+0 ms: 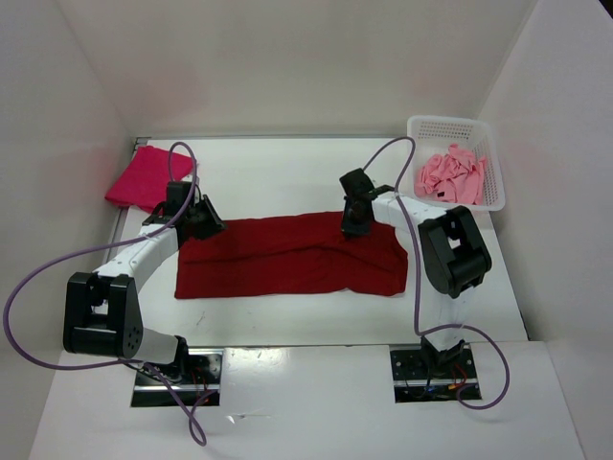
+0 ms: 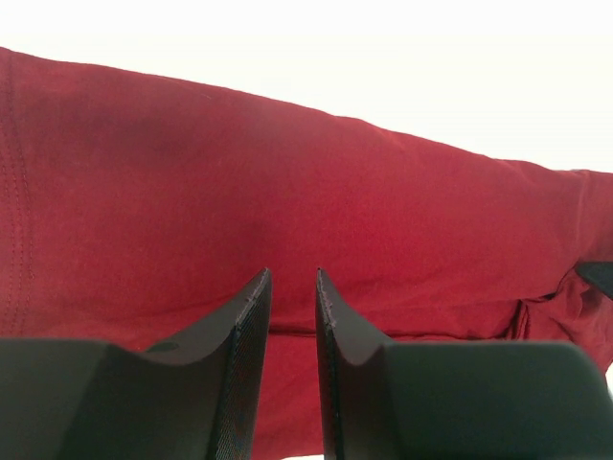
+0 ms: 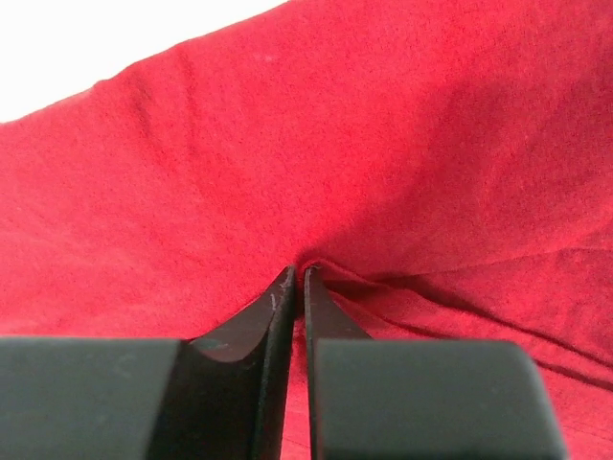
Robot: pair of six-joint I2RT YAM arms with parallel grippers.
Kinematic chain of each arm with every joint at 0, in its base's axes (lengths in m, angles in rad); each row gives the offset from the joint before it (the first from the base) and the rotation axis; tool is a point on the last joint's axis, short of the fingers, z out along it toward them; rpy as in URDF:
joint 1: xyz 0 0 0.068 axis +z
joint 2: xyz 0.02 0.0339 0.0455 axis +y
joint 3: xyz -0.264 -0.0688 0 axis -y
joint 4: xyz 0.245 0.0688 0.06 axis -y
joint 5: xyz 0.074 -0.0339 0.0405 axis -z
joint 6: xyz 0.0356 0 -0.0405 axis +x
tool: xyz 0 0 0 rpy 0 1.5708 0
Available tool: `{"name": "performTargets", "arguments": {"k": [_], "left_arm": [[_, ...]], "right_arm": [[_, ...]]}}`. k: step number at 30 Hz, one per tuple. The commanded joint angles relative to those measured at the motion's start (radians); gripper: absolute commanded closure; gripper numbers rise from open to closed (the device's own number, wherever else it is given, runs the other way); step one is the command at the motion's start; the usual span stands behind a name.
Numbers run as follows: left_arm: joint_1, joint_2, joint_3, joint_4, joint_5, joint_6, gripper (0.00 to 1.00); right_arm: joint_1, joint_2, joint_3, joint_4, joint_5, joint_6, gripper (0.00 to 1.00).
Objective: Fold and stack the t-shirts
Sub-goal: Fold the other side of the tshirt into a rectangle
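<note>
**Both arms at the far edge of a red shirt, walls close on three sides**

A dark red t-shirt point(image 1: 287, 259) lies stretched crosswise over the middle of the white tabletop point(image 1: 287, 177), flattened into a long band with soft creases running along its length and a rumpled fold at its right end. The left gripper point(image 1: 196, 218) sits at the band's far left corner and the right gripper point(image 1: 356, 225) at its far edge, towards the right end.

In the right wrist view, the right gripper point(image 3: 298, 273) has its fingers pressed nearly together on a puckered ridge of the red cloth, with creases fanning out from the tips. In the left wrist view, the left gripper point(image 2: 290, 276) shows a narrow gap between its fingers above the same cloth; whether cloth is pinched there cannot be told.

A broad strip of bare tabletop shows between the shirt's far edge and the back wall point(image 1: 287, 57), and a narrower strip runs between its near hem and the arm bases. The shirt's right end lies just beside the right arm's upright link.

A folded crimson-magenta t-shirt point(image 1: 148, 177) rests in the far left corner, close to the side wall. A crumpled light pink t-shirt point(image 1: 452, 175) fills the white basket point(image 1: 450, 122) in the far right corner.
</note>
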Motion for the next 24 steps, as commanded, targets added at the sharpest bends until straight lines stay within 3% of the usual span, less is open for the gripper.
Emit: {"name": "performTargets", "arguments": {"k": [1, 8, 24], "left_arm": [[0.001, 0.000, -0.003, 0.030, 0.011, 0.009, 0.68], [0.001, 0.000, -0.003, 0.030, 0.011, 0.009, 0.68], [0.001, 0.000, 0.006, 0.030, 0.029, 0.009, 0.68]], "right_arm": [[-0.002, -0.052, -0.012, 0.028, -0.015, 0.000, 0.90], [0.009, -0.127, -0.051, -0.012, -0.035, 0.032, 0.96], [0.160, -0.368, -0.270, -0.035, -0.112, 0.255, 0.96]]}}
